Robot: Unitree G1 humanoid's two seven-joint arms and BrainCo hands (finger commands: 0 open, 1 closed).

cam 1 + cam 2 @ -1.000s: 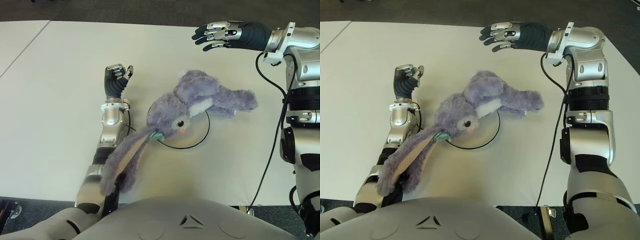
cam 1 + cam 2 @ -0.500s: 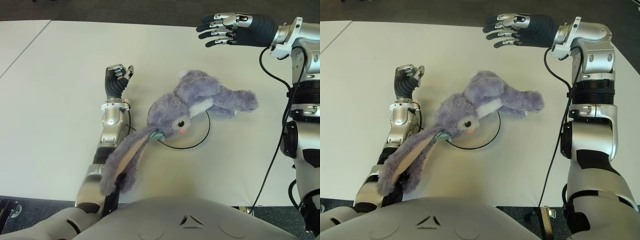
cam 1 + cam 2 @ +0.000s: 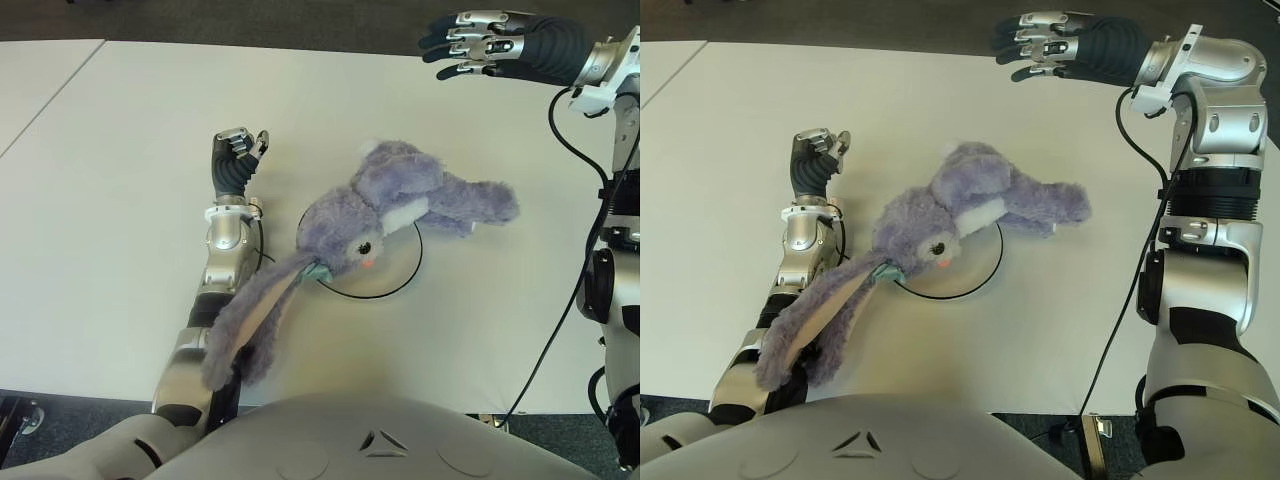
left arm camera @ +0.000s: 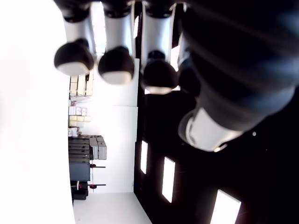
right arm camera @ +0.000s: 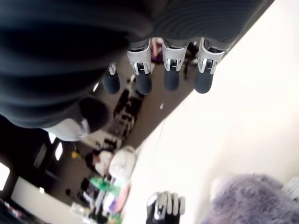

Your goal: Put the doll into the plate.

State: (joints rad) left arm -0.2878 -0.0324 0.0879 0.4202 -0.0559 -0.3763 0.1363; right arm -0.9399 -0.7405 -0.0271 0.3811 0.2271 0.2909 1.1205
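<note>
Left hand: the left hand (image 3: pixel 236 156) showed left of the doll, toward the left half of the tabletop (image 3: pixel 110 200), with its forearm running back to the near edge; its fingers (image 4: pixel 115 63) were curled loosely inward and gripped nothing.
Long ear: one long ear (image 3: pixel 247 325) of the doll trailed toward the near edge of the tabletop and draped over the left forearm.
Doll: the doll (image 3: pixel 375 215), a purple plush rabbit, lay on its side near the middle of the tabletop, its head and chest over the plate and held by neither hand.
Plate: the plate (image 3: pixel 385 287), a clear disc with a dark rim, sat under the doll near the middle of the tabletop, only its near rim showing bare.
Doll's legs: the legs (image 3: pixel 480 205) stuck out past the plate's rim toward the right edge of the tabletop.
Right hand: the right hand (image 3: pixel 480 42) hung in the air over the far right part of the tabletop, well apart from the doll, palm facing the near edge; its fingers (image 5: pixel 172 70) were stretched out side by side and empty.
</note>
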